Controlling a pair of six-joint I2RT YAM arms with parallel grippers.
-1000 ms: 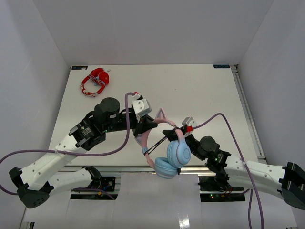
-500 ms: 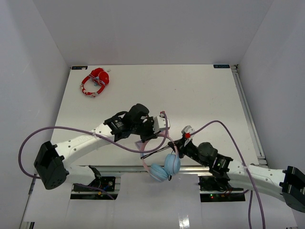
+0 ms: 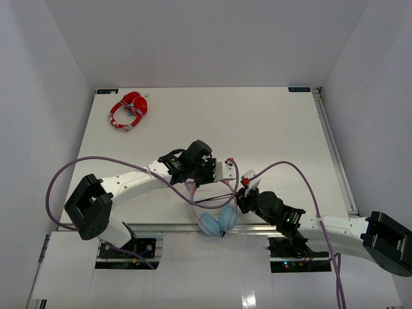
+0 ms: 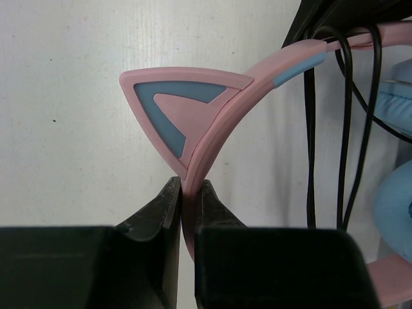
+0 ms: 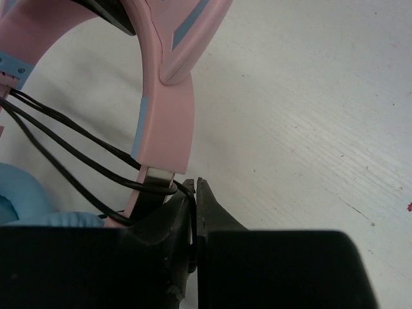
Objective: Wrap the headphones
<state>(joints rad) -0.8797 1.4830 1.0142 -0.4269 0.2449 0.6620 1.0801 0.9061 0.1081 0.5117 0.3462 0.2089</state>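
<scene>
Pink-banded, blue-cupped cat-ear headphones [image 4: 219,122] sit clamped in my left gripper [image 4: 188,187], lower centre; right gripper [image 5: 194,187] jaws are together. Wrapping looks underway: next, set them down on the table with thin black cable [image 4: 311,141] wound round them.

- I see the headphones [image 4: 187,109] with a pink headband, light blue inlays on the cat ear, and pale blue ear cups [image 3: 215,222].
- Their cable [image 4: 311,148] reads black to me.
- My left gripper [image 4: 187,206] and right gripper [image 5: 194,193] are black.
- The table [image 3: 270,129] is white.
- The second headset [image 3: 129,111] is red and white.
</scene>
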